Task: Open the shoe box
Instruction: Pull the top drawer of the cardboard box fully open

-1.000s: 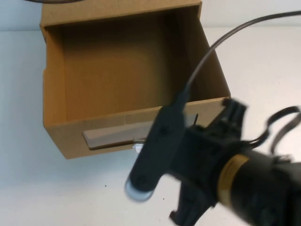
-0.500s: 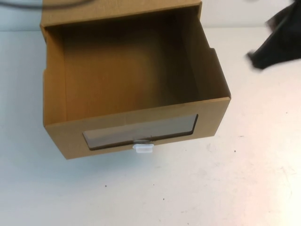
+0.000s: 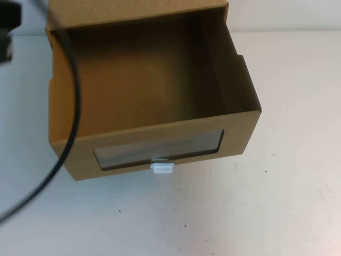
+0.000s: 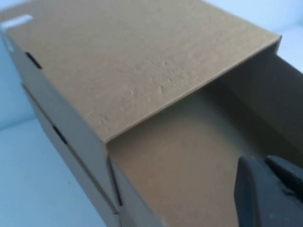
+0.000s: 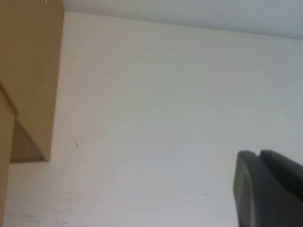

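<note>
now pulling the right hand (image 5: 260, 158) clear of the brown cardboard shoe box (image 3: 149, 96), out over the bare white surface (image 3: 287, 202) to the box's right, fingers pressed together on nothing. keeping the left hand (image 4: 265, 163) hovering above the box's rear left, also pressed together, empty. leaving the box mid-surface, drawer slid out, small white pull tab (image 3: 161, 168) released. seemingly finishing the opening.

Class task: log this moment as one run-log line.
shoe box: pulled open, empty | left gripper: beside box, not touching, jaws shut | right gripper: over table, away from box, jaws shut
</note>
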You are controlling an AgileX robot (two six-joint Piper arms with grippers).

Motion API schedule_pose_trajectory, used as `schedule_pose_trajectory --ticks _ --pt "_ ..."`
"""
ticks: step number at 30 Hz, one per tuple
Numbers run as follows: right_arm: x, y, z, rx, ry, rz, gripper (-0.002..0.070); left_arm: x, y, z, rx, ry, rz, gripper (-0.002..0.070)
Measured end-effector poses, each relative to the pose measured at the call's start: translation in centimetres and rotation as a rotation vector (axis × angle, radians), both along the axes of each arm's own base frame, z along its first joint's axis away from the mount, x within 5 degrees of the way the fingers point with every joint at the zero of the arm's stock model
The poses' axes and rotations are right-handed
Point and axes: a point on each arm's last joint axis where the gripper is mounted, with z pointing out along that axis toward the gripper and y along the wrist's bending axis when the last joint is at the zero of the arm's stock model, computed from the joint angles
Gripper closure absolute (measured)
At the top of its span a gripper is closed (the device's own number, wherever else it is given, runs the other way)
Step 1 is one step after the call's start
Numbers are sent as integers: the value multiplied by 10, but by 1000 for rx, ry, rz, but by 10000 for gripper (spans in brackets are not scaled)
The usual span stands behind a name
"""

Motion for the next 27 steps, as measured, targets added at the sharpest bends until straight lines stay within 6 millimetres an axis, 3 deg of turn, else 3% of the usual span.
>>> schedule_pose_trajectory --ticks 8,14,18,22,25,27 --pt "-23 -14 -39 102 -119 -45 689 -82 28 -86 -98 -252 93 680" --pt "-50 -13 -82 168 -228 -73 689 -114 38 -165 -124 -320 124 680" --pt "-67 -18 -93 208 -330 -139 689 -120 41 -210 -128 -327 138 680" --pt "-77 -20 -90 211 -404 -158 689 -116 42 -252 -124 -314 159 680" --pt "-79 -18 -89 215 -417 -150 689 -113 42 -271 -114 -285 169 680" --pt "-79 -17 -90 217 -411 -144 689 -113 42 -273 -114 -280 170 680"
